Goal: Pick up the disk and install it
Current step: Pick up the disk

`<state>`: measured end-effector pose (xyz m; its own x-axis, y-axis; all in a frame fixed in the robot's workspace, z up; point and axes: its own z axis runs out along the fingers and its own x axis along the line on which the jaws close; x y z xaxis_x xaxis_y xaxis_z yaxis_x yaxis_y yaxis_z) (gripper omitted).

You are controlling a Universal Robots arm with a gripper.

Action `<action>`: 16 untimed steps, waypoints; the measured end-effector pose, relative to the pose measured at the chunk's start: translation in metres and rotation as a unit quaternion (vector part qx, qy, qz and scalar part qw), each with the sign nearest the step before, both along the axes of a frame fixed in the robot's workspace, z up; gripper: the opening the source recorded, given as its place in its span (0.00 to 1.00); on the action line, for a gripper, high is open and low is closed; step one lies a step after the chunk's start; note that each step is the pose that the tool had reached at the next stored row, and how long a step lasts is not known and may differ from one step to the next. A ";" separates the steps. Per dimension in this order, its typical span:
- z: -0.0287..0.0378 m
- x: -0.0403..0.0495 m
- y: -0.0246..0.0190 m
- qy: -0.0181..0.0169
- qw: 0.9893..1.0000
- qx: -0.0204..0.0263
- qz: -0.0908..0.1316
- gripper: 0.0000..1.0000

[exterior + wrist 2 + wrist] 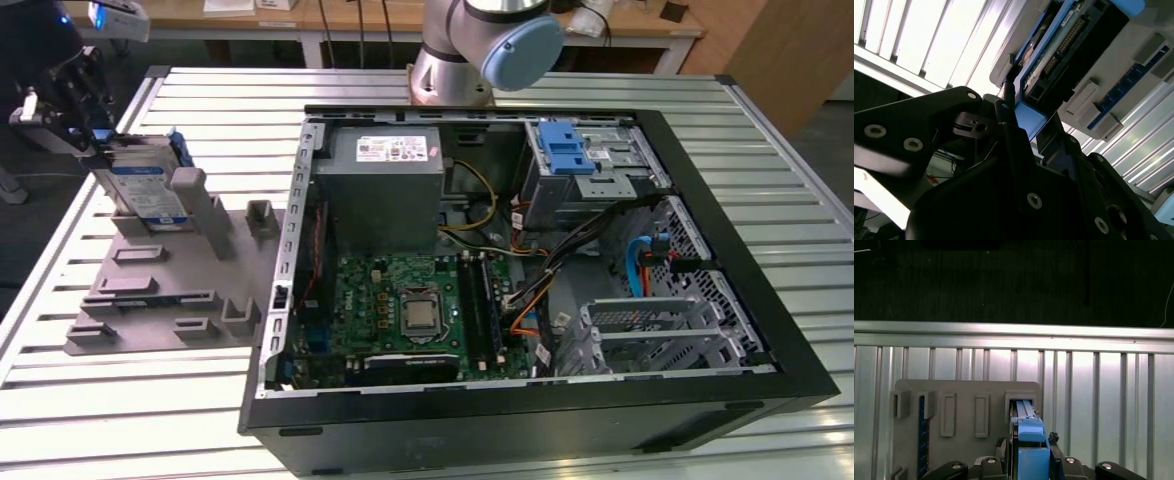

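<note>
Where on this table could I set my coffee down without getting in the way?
Bare slats lie at the table's near corner, in front of the grey tray on the exterior view's left, and between the tray and the robot's base. Crowded: inside the open computer case, and the tray's far end, where the tool is at the disk.
</note>
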<state>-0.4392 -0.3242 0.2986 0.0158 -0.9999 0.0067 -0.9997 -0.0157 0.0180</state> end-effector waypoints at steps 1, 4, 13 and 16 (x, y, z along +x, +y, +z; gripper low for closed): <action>-0.0001 0.0000 0.0000 0.000 1.000 0.000 0.000 0.44; -0.0006 0.0000 0.0000 0.000 1.000 0.000 0.000 0.44; -0.0044 0.0000 0.0000 0.000 1.000 0.000 0.000 0.44; -0.0058 0.0000 0.0000 0.000 1.000 -0.001 0.000 0.44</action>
